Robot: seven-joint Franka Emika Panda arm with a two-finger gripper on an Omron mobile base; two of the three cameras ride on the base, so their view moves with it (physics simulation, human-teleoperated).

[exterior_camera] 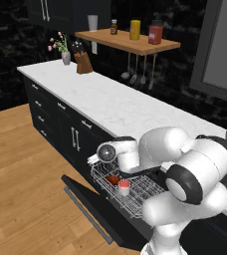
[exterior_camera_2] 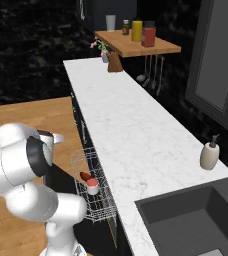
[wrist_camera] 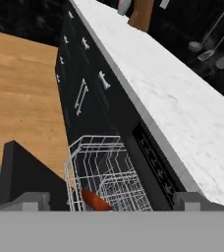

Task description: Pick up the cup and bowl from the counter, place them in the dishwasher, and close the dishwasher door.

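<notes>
Both dishes sit in the rack (exterior_camera: 128, 191) just below the wide-open, empty gripper (wrist_camera: 111, 199): bowl (exterior_camera: 113, 179) and cup (exterior_camera: 124, 187). The door (exterior_camera: 93, 209) hangs down beneath. Risk: swinging it up with the rack pulled out would jam it against the wire.

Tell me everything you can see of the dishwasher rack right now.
The rack is a white wire basket, pulled out of the dishwasher beneath the counter and hanging over the lowered dishwasher door. It sits level. Inside stand the cup and, beside it, the reddish-brown bowl. The arm hangs above it without touching.
</notes>
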